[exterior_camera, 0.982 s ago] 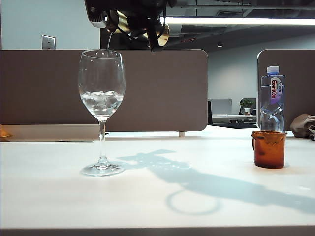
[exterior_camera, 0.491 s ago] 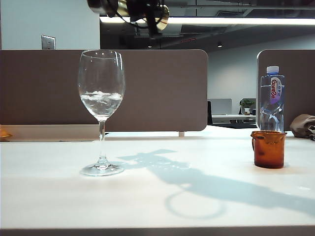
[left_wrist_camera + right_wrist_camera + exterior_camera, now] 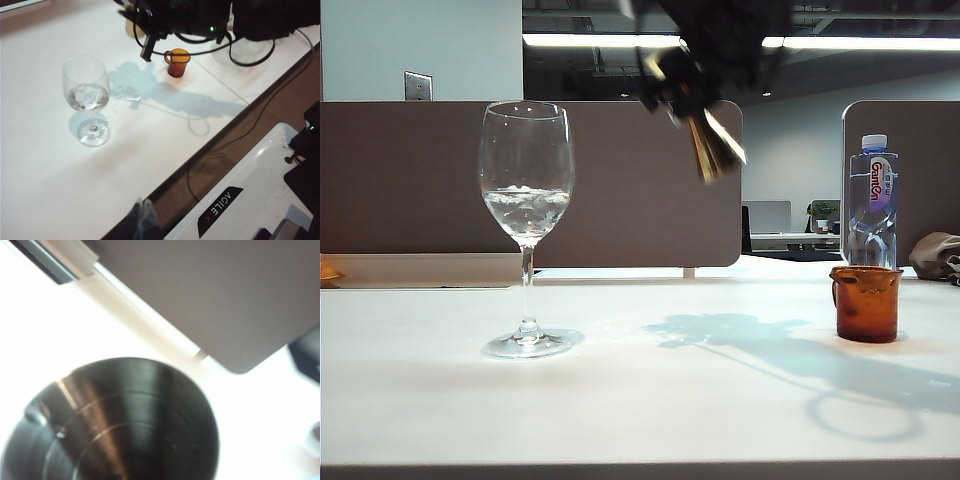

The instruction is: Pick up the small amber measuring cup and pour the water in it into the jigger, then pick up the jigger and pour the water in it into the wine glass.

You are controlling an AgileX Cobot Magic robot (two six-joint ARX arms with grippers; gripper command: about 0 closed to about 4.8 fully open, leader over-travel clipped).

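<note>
Overhead, right claw (image 3: 705, 110) grips blurred gold jigger (image 3: 712, 145); left claw unseen.

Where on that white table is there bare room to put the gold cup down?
The widest bare stretch lies between the wine glass and the amber measuring cup, under the right gripper carrying the jigger. Beside the glass some water seems spilled. The left gripper is out of view.

R hand (image 3: 705, 120) raised, gripping; L unseen.
</note>
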